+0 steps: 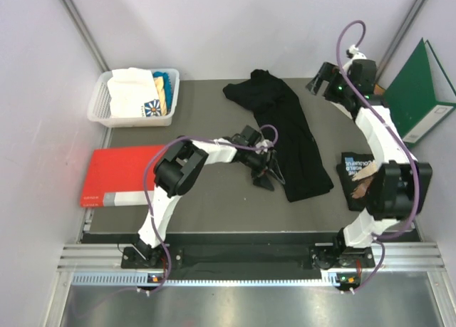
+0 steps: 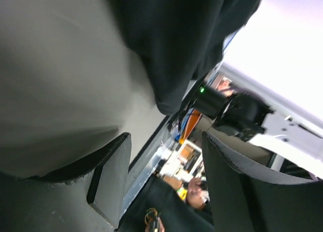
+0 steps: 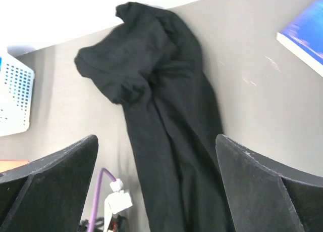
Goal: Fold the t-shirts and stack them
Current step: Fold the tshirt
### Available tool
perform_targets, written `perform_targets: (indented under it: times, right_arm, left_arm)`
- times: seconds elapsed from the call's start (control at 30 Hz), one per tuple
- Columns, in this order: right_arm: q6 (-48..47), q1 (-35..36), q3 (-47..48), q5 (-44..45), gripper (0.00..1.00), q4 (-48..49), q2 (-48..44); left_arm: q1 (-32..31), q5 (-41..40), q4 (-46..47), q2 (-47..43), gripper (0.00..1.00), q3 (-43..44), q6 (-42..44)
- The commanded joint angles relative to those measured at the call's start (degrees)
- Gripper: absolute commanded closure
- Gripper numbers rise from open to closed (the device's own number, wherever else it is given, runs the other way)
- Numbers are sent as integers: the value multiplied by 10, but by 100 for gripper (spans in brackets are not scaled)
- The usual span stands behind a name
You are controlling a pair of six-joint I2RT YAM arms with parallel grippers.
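Note:
The black t-shirt (image 1: 288, 131) lies crumpled in a long strip on the grey table, from the back middle towards the front right. It runs down the middle of the right wrist view (image 3: 166, 116) and shows at the top of the left wrist view (image 2: 176, 40). My left gripper (image 1: 265, 177) is open and empty, just left of the shirt's lower part. My right gripper (image 1: 318, 81) is open and empty, raised at the back right, beside the shirt's top end. White and teal-blue shirts (image 1: 139, 92) lie folded in a white basket (image 1: 100, 102) at the back left.
A flat red book (image 1: 121, 174) lies at the table's left edge. A folded black t-shirt with blue print lies at the right, partly under my right arm. A green folder (image 1: 420, 92) leans at the far right wall.

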Motion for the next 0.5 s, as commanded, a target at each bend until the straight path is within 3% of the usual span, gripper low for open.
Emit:
perform_targets:
  times: [0.0,0.2,0.3,0.43,0.47]
  right_arm:
    - [-21,-37,-69,0,0,-32,-96]
    - [-39,-58,-82,-20,0,-74,-152]
    - [-43,-59,-85,-30,0,-94,-177]
    - [-43,-59,-118,-49,0,-106,-208]
    - [-45,-59,-128,-55,0,-110,-214]
  left_arm:
    - [-39,-46,13,-13,37,-38,-46]
    - [-62,-95,32,12,39,-29,-70]
    - [-64,-123,28,34,48,-1,-70]
    - [-64,-144,13,69,81,35,-63]
    - [-64,-151,6,73,100,48,-54]
